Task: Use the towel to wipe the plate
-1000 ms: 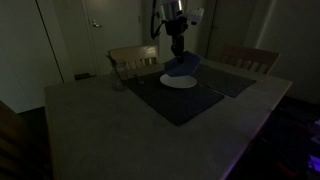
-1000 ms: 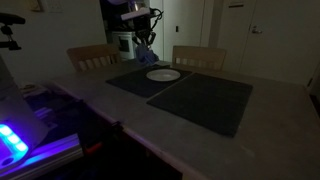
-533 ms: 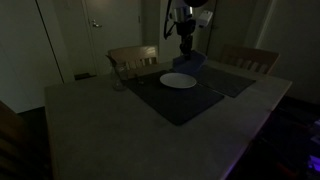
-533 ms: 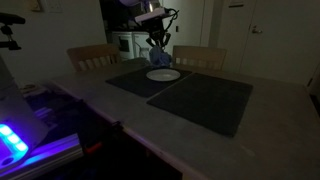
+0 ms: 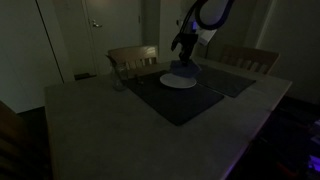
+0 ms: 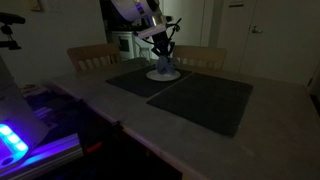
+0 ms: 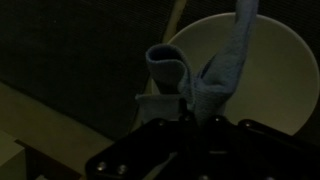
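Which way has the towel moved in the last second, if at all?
Yes. In an exterior view the towel has shifted right and down, from left of the plate to over it, held by the gripper.

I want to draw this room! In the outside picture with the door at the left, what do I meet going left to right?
door → chair → plate → another chair. The towel and the gripper holding it overlap the plate, so they are left out.
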{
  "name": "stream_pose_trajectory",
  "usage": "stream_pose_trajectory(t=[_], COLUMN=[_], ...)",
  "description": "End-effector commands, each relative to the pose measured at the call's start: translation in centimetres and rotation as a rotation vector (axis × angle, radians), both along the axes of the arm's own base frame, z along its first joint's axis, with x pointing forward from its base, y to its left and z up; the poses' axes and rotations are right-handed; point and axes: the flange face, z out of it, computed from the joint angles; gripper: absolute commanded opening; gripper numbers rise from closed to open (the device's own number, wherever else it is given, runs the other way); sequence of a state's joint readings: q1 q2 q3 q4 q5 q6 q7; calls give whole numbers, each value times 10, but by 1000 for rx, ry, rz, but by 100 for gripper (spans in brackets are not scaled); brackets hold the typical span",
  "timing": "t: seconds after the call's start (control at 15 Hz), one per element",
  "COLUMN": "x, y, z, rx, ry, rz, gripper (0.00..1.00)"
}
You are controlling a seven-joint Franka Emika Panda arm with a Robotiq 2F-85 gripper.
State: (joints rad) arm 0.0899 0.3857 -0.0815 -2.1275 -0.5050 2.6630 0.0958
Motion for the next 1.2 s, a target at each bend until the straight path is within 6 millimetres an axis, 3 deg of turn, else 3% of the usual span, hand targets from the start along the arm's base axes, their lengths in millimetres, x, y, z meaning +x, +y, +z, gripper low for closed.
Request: stream_pose_trajectory(t=[0.0, 0.33, 0.8, 1.13], x=[-14, -25, -51, -54], y=[-4, -2, 36, 60], z=[-22, -44, -74, -71], rx=[-8, -71, 87, 171], ry=[-49, -64, 14, -4], rz=[-17, -24, -81, -110], gripper=[2, 2, 2, 2])
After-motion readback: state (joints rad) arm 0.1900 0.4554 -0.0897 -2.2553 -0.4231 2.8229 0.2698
